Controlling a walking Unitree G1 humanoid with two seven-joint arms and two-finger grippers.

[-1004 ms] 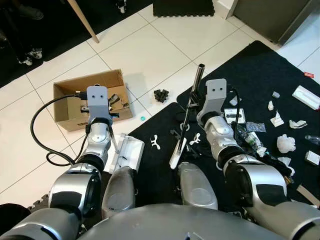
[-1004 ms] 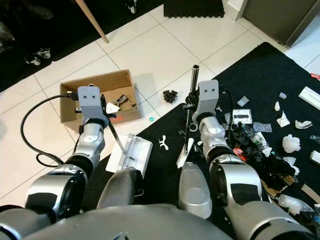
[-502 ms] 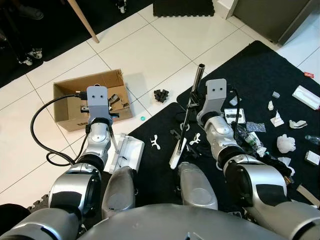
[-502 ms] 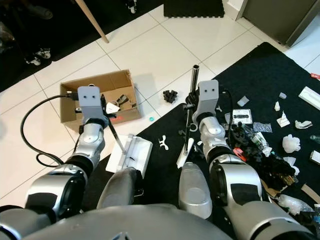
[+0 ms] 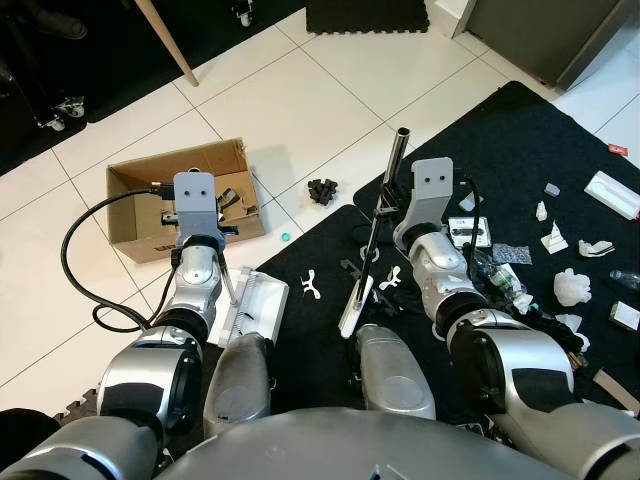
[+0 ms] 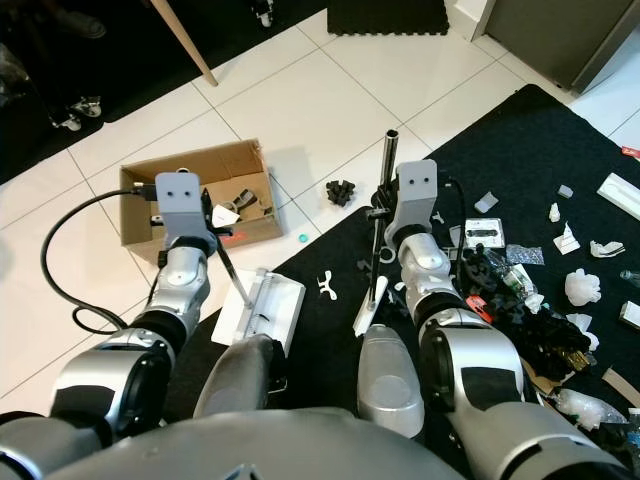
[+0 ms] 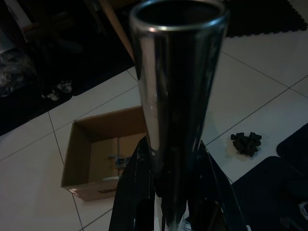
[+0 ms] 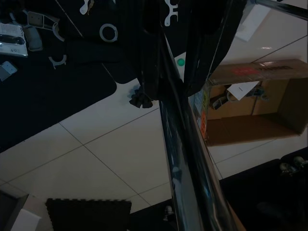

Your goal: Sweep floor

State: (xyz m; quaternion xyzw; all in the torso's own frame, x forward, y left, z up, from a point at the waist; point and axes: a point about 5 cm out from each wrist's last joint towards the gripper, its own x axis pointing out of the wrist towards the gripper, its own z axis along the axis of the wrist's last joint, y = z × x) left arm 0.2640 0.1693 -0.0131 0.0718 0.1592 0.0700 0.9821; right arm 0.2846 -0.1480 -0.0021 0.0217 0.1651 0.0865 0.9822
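Broom and dustpan gripped, ready to sweep.
Broom [image 5: 375, 238] clenched upright by right gripper [image 5: 388, 205] over black mat [image 5: 510, 140]; dustpan [image 5: 252, 305] at 9 o'clock, handle apparently clamped by left gripper [image 5: 200, 225], scoop flat for debris [image 5: 322, 190] at 12.

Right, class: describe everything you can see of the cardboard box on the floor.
The cardboard box is brown, shallow and open-topped, its flaps up. It sits on the white floor tiles, left of the black mat, askew to the tile lines. Inside lie a few scraps, including a white piece. A red mark shows on its near outer wall. Nothing grips it.
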